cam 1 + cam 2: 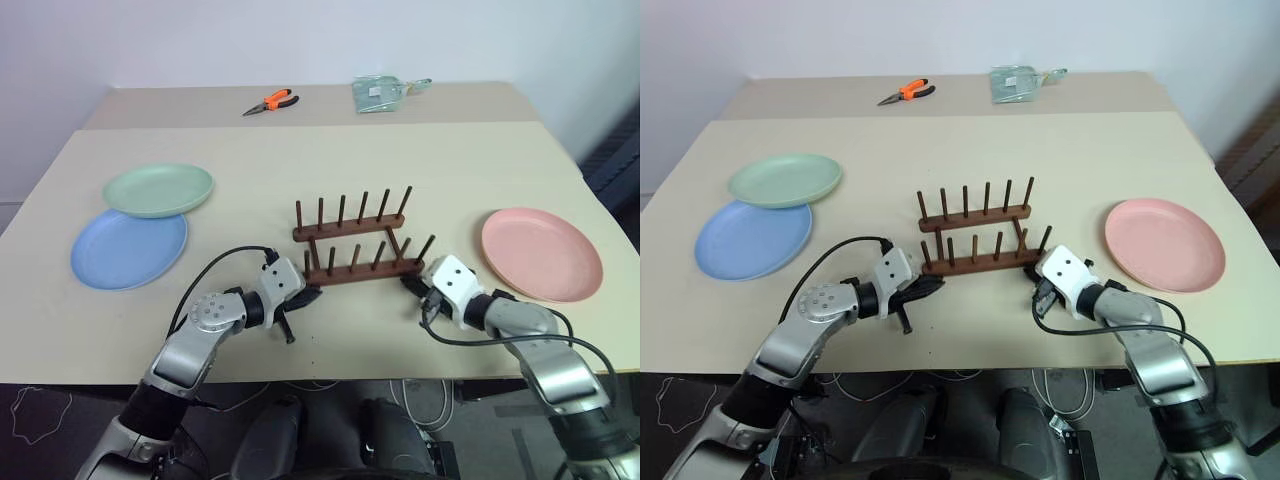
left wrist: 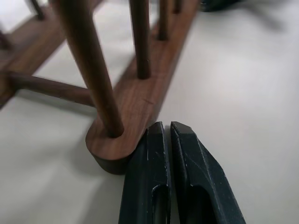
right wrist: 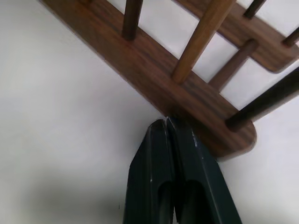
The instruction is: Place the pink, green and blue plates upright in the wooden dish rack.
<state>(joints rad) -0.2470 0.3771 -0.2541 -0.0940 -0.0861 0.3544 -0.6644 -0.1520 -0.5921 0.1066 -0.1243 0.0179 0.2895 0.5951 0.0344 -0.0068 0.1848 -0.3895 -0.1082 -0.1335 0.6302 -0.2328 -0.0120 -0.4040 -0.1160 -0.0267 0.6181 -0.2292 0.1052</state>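
Beige table (image 1: 300, 170) bearing the wooden dish rack (image 1: 355, 240) at centre, empty; blue plate (image 1: 128, 250) and overlapping green plate (image 1: 158, 190) at left, pink plate (image 1: 541, 253) at right. Wrist views alone reveal contact: left gripper (image 2: 168, 128) and right gripper (image 3: 167, 122), fingers pressed together, tips touching opposite ends of the near base bar.
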